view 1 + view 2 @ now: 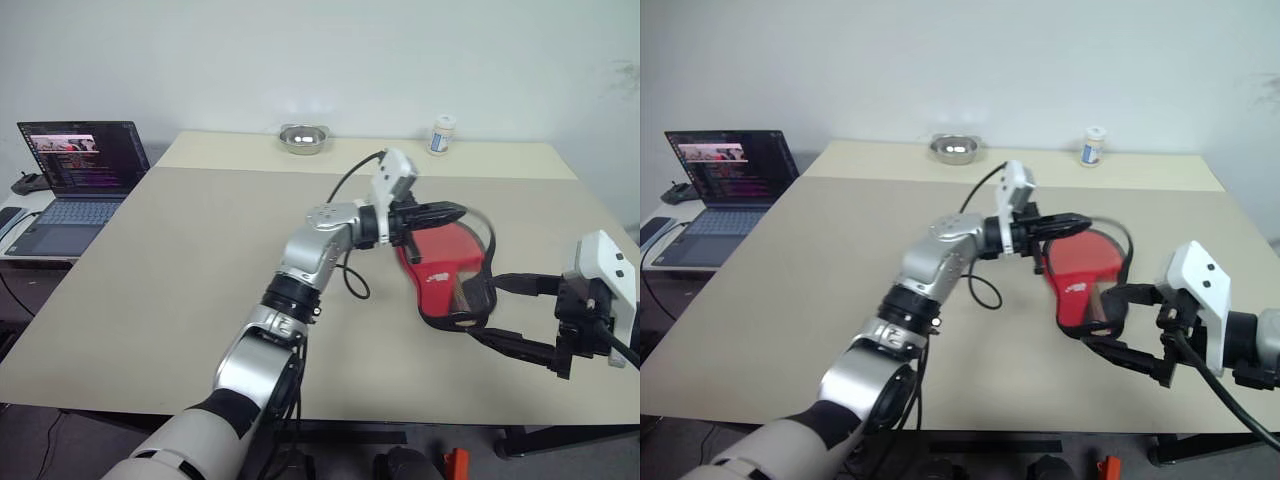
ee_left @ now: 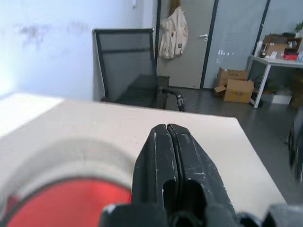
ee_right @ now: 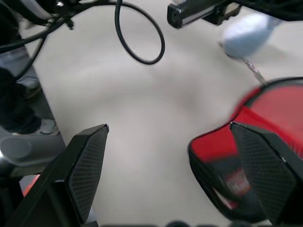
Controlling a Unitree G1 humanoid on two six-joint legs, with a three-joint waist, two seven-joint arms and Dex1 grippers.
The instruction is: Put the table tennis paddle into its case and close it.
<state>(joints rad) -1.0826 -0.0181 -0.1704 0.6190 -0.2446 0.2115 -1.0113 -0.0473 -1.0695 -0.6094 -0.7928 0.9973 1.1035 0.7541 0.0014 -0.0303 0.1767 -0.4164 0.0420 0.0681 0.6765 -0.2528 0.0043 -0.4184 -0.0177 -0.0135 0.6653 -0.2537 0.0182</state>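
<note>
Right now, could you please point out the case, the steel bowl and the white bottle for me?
case (image 1: pixel 442 268): left eye view, on its red panel.
steel bowl (image 1: pixel 304 138): left eye view, on its middle.
white bottle (image 1: pixel 441 136): left eye view, on its body.

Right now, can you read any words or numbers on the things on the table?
None can be read.
White logo on the red case: too small to make out.
Label on the small white bottle: blurred.
Text on the laptop screen: too small.
</note>
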